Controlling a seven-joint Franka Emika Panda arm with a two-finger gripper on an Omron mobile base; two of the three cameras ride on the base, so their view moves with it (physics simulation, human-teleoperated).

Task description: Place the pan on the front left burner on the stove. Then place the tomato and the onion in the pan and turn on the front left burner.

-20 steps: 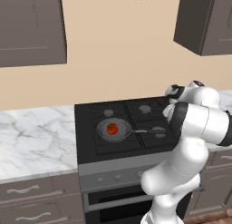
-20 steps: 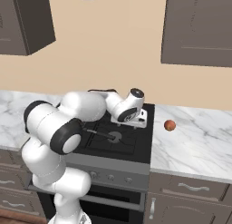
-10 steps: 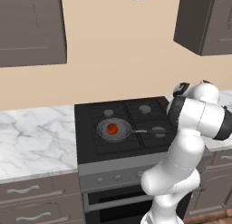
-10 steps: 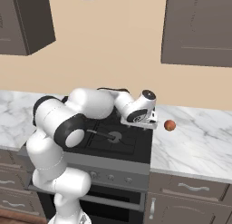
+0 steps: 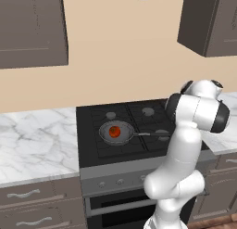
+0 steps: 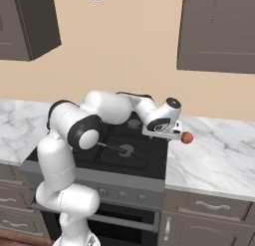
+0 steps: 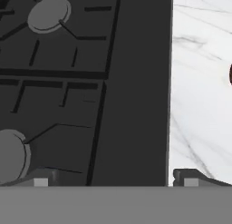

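**Inspector:** Onion [image 6: 187,137] status and position?

**Operator:** It sits on the marble counter [image 6: 219,155] just right of the stove [image 6: 144,150], close to the stove's edge. It reads as a small orange-pink ball, smooth, intact. In the hand view I catch only a dark sliver of it at the right border.

**Inspector:** Where is it from the hand?

**Operator:** I have the gripper [image 6: 175,133] over the stove's right edge, and the onion lies just beyond it, to the right, with a small gap between. A ball has no long axis, so I judge any approach angle serves. My next move should carry the hand right and down over it.

**Inspector:** Hand state?

**Operator:** Jaws spread wide, holding nothing; both tips show at the bottom of the hand view with stove and counter between them.

**Inspector:** Rest of the task?

**Operator:** Pan [image 5: 116,133] is on the front left burner with the tomato [image 5: 115,131] inside. Onion and knob remain.
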